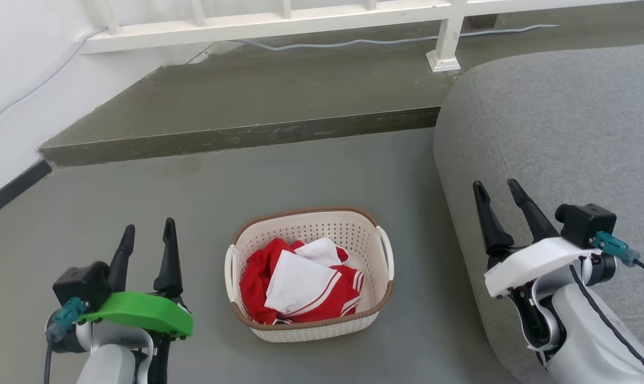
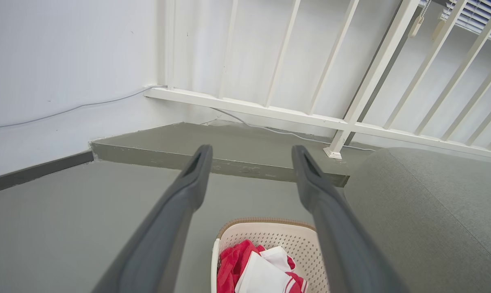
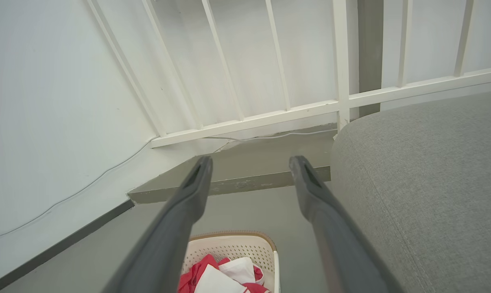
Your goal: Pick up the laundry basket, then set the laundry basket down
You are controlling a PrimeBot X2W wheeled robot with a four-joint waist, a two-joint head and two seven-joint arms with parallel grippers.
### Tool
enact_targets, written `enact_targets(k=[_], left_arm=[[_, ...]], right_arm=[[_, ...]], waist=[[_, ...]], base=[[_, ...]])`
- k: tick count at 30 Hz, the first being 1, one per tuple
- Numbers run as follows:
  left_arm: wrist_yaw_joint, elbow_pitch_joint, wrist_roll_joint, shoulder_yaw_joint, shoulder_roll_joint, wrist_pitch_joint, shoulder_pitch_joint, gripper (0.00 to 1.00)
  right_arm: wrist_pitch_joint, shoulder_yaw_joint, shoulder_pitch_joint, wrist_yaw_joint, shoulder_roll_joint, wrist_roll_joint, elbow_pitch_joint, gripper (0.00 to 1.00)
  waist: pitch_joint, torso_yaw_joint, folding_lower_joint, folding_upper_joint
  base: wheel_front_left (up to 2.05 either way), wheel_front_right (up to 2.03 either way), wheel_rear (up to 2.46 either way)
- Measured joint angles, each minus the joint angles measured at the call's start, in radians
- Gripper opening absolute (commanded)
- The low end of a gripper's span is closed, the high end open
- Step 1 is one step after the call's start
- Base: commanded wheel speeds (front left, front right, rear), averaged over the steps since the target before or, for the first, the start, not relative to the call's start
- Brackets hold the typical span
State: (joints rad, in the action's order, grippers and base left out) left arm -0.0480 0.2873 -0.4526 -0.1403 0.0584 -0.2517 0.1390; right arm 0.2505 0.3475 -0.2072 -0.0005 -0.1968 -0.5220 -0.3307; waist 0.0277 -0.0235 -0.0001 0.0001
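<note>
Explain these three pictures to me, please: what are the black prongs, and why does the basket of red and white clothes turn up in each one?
The prongs are a two-armed robot's grippers. The wide picture comes from a camera on its head, looking down: the left gripper with the green part and the right gripper are both open and hold nothing. Between them, on the grey floor, stands the laundry basket, with red and white clothes inside. A grey sofa is at the right. The other two pictures come from cameras on each wrist, looking along that gripper's own fingers, so each catches the basket from its own side. Behind are a raised step and a white railing.

Grey sofa [image 1: 556,122], white railing [image 1: 279,21], raised concrete step [image 1: 236,101].
</note>
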Motion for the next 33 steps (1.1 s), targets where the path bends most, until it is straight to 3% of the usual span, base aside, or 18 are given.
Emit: enact_targets(k=[33], left_arm=[[-0.006, -0.017, 0.038, 0.002, -0.010, 0.000, -0.042, 1.00]], right_arm=[[0.000, -0.038, 0.048, 0.012, 0.027, 0.085, 0.018, 1.00]], waist=[[0.000, 0.000, 0.0000, 0.0000]], base=[[0.00, 0.00, 0.00]])
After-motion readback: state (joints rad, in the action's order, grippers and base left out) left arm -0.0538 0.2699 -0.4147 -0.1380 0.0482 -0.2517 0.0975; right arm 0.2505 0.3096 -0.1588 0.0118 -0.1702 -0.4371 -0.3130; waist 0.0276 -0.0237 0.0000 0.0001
